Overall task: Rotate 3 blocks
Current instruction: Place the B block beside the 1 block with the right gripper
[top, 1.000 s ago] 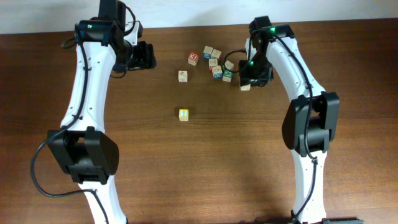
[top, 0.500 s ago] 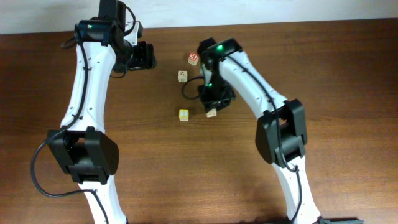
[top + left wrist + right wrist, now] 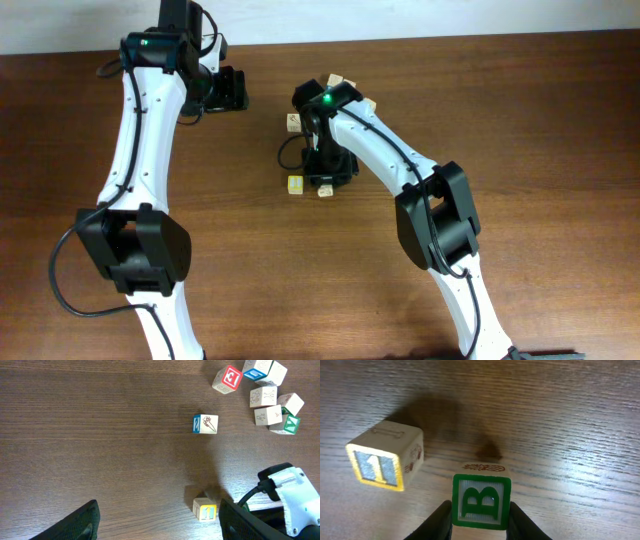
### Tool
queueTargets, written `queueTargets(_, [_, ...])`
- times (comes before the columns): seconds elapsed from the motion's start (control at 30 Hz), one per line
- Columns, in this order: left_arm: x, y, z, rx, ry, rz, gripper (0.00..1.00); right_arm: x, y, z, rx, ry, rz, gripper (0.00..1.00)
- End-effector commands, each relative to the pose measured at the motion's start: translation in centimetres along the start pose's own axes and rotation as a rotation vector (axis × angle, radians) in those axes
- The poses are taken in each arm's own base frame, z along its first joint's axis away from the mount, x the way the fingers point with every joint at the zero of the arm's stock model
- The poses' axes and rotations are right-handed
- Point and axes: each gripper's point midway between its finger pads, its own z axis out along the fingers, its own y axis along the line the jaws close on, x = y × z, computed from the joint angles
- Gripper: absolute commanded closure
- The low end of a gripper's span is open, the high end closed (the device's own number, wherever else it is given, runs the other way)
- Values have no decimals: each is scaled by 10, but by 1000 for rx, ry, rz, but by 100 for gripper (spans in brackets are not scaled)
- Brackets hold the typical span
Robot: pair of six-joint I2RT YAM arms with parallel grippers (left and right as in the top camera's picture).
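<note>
The right gripper is clamped on the green B block, with a jaw pressed to each side. The block sits just beside the yellow 1 block, which rests on the table, and the two are not touching. The left gripper hangs wide open and empty above the wood. The other cubes cluster farther off.

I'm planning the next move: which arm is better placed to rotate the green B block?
Right. The right gripper grips the green B block beside the yellow 1 block; the left gripper hangs open, far off.
</note>
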Motion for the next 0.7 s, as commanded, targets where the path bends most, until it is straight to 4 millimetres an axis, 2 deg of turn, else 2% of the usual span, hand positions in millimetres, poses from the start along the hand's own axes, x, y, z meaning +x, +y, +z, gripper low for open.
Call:
queueTargets(0.0, [-5,1,-7,-10,-26,8,25,4,0,11,20,18,8,62])
queueTargets(0.1, [-5,1,-7,-9,-29,9,24,7,3,12,20,27,3,51])
queueTargets(0.2, [-5,1,-7,-9,-29,9,23,11,7,8,-13,47,8,51])
queueTargets(0.27, [-5,1,-7,-9,-29,9,23,4,5,-8,-32,16,19,48])
queueTargets(0.37, [-5,1,-7,-9,-29,9,23,-19,-4,-51,-78,-90,12,40])
queueTargets(0.43, [-6,1,-7,-9,-29,9,22,-38,-17,-78,-92,-169,-6,35])
queueTargets(0.5, [-7,1,-7,-8,-34,10,22,-61,-44,-99,-61,-257,20,33])
queueTargets(0.57, [-8,0,-7,-7,-39,10,22,-84,-73,-107,-25,-337,74,33])
queueTargets(0.67, [-8,0,-7,-7,-39,10,22,-114,-100,-101,-28,-406,144,34])
